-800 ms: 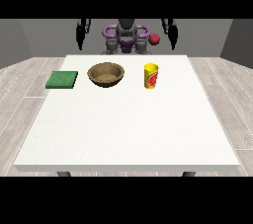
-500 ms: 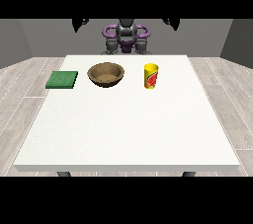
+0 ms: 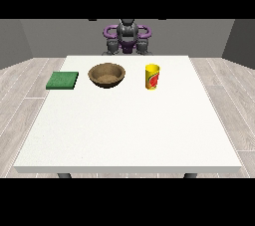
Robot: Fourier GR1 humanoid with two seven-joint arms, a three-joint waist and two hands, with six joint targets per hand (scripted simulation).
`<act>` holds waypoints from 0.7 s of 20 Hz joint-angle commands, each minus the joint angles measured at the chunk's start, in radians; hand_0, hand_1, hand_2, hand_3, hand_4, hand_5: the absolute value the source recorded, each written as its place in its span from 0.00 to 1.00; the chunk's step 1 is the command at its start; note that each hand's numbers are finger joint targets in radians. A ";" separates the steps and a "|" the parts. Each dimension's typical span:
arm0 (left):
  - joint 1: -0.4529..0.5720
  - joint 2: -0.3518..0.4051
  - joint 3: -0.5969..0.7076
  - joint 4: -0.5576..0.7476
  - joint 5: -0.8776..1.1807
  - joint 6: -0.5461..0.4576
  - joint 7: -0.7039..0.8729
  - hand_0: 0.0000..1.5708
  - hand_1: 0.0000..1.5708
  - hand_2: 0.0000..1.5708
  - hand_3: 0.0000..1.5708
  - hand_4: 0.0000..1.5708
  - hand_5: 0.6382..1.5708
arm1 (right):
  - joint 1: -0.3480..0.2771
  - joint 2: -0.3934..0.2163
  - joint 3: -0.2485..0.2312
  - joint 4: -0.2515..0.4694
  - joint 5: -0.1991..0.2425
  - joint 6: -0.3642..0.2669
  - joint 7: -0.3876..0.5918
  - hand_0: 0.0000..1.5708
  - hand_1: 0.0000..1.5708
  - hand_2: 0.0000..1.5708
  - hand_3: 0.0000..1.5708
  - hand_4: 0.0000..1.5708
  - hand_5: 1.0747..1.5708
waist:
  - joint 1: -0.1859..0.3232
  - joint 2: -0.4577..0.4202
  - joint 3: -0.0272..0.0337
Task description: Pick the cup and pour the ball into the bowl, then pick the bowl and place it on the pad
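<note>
1. From the front view I see the large white rectangular table (image 3: 127, 125) filling most of my screen, with pale plank flooring on either side of it.

2. The round brown wooden bowl (image 3: 106, 75) sits upright on the far half of the table, a little to the view's left of centre. Its hollow faces up, and I see nothing lying in it.

3. The yellow cup with a red mark on its side (image 3: 152, 76) stands upright to the view's right of the bowl, apart from it and in about the same row. I cannot see into the cup, so I cannot tell whether the ball is inside.

4. The flat green square pad (image 3: 63, 80) lies near the table's edge at the view's left, apart from the bowl, with nothing resting on it.

5. The robot's grey and purple torso (image 3: 127, 38) stands behind the far edge of the table, small at the top of the view.

6. Neither hand shows anywhere in this view, so I cannot tell how the fingers lie. Nothing touches the cup, the bowl or the pad.
</note>
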 commanded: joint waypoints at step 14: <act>-0.374 0.115 0.144 0.127 -0.085 -0.027 -0.281 0.00 0.00 0.00 0.00 0.00 0.91 | -0.356 -0.042 -0.013 -0.017 0.053 0.004 -0.107 0.00 0.00 0.00 0.00 0.00 0.99 | -0.158 0.622 0.0023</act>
